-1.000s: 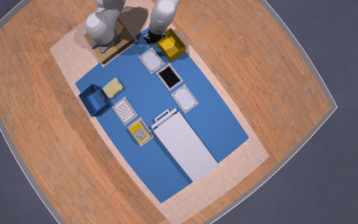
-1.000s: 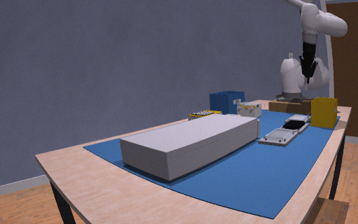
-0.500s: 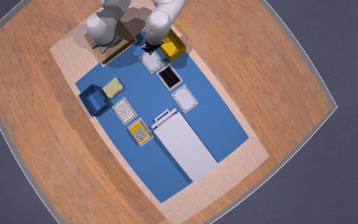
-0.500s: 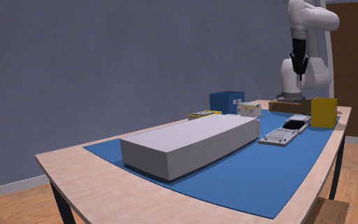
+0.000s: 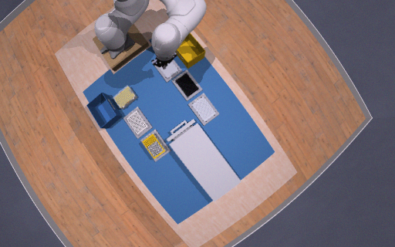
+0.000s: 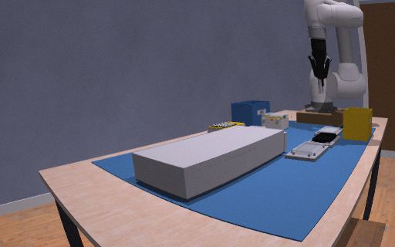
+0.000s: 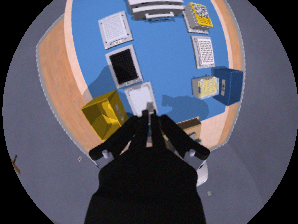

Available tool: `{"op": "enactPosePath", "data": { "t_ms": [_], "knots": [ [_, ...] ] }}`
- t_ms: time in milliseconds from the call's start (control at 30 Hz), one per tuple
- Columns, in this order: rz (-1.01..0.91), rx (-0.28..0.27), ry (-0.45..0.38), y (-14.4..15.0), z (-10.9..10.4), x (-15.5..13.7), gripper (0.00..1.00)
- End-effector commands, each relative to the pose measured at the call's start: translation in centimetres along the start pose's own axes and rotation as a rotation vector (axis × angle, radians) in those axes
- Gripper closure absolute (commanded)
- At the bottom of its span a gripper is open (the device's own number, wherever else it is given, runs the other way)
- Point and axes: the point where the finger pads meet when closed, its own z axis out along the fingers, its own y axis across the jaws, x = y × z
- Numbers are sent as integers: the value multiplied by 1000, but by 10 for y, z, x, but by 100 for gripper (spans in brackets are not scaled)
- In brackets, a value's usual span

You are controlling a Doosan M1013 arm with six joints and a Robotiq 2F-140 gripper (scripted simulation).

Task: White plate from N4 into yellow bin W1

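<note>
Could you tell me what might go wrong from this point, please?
1. The gripper hangs shut and empty well above the white plate; descending with fingers closed, it would likely press on the plate instead of straddling it.
2. The yellow bin stands right beside that plate, so a wide approach might knock it.
3. The black plate lies just next to it and could get shifted.

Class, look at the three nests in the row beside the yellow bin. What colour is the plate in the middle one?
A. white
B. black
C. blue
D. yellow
B. In the top view the middle grey-framed nest holds a flat black rectangular plate, between the white plates nearer to and farther from the open yellow plastic bin.
</note>
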Motion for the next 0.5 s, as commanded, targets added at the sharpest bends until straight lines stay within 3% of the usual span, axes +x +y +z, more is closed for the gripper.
{"op": "enactPosePath", "data": {
  "t_ms": [0, 467],
  "knots": [
    [-31, 21, 6, 12, -5, 15, 90],
    [-122, 68, 42, 48, -16, 51, 90]
  ]
}}
